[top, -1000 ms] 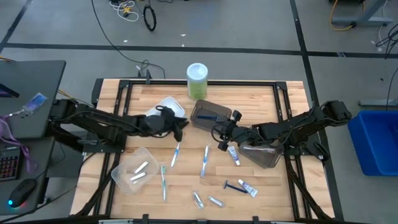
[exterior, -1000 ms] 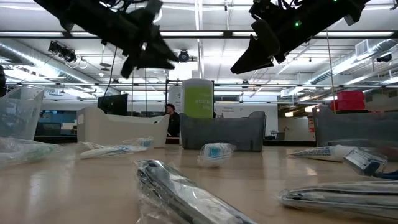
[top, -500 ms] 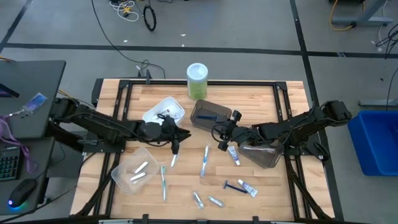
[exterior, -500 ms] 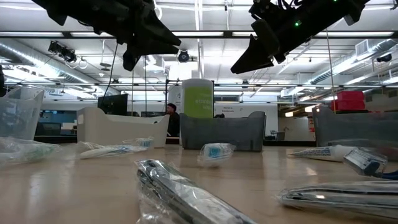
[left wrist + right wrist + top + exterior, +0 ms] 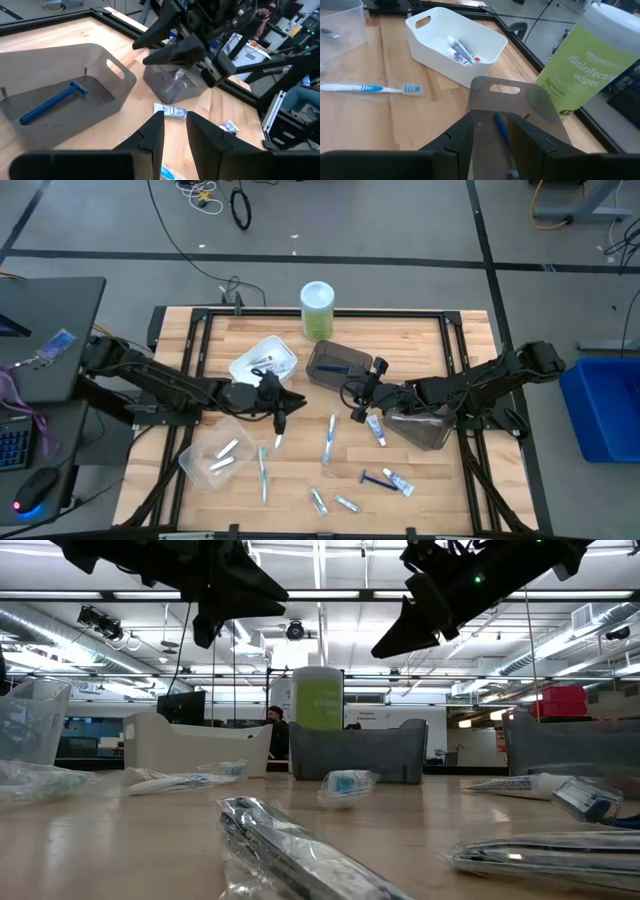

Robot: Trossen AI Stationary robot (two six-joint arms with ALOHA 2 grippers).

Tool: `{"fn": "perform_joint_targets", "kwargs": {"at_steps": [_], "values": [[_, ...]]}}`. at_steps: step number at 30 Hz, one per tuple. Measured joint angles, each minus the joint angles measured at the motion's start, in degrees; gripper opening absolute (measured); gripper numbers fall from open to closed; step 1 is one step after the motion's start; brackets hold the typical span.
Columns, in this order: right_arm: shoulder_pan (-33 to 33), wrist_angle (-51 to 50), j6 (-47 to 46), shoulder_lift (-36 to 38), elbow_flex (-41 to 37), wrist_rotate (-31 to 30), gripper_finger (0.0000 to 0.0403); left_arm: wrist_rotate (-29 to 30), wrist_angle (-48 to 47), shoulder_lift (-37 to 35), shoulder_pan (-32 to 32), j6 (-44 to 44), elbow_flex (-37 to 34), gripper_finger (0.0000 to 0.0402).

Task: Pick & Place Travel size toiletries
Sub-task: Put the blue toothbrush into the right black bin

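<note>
The left gripper [image 5: 284,402] hangs above the tabletop [image 5: 420,340] near its middle, just right of the white bin [image 5: 264,360]; in its wrist view its fingers [image 5: 152,135] stand a narrow gap apart with nothing between them. The right gripper [image 5: 352,392] hovers at the right end of the nearer grey bin [image 5: 335,365]; its fingers [image 5: 460,137] are likewise slightly apart and empty, poised over the bin's handle wall.

The toiletries are scattered; a blue razor [image 5: 52,101] lies inside that grey bin; small tubes [image 5: 460,50] lie in the white bin; two pale tubes [image 5: 224,455] rest in the clear bin [image 5: 215,452] at the near left. Loose on the wood are a toothbrush [image 5: 282,428] just below the left gripper, a second toothbrush [image 5: 263,473] beside the clear bin, a third [image 5: 329,439] near the centre, a white tube [image 5: 375,427] under the right arm, a dark blue razor [image 5: 372,477] touching or nearly touching another tube [image 5: 400,483], and two silver tubes [image 5: 333,501] by the near edge.

A second grey bin [image 5: 420,425] sits partly under the right arm, which hides much of it; its contents are probably not readable from above. The green wipes canister [image 5: 317,310] stands upright at the far edge, behind the bins.
</note>
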State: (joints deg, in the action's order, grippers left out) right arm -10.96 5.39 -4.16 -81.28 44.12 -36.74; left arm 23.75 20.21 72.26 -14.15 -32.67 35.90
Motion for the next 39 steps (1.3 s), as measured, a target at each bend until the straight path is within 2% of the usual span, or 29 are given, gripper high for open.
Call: {"fn": "perform_joint_targets", "kwargs": {"at_steps": [12,22,30,39], "values": [[0.0,3.5,4.1,0.0,0.0,0.0,0.0127,1.7,-0.2,0.0,-0.2,6.1,0.0,0.0088],[0.5,4.6,3.1,0.0,0.0,11.5,0.0127,2.3,-0.2,0.0,-0.1,9.5,0.0,0.0088],[0.5,4.3,1.5,0.0,0.0,11.9,0.0167,5.2,-0.2,0.0,-0.1,9.6,0.0,0.0088],[0.5,4.3,1.5,0.0,0.0,13.5,0.0204,5.4,-0.2,0.0,-0.1,9.6,0.0,0.0088]]}}
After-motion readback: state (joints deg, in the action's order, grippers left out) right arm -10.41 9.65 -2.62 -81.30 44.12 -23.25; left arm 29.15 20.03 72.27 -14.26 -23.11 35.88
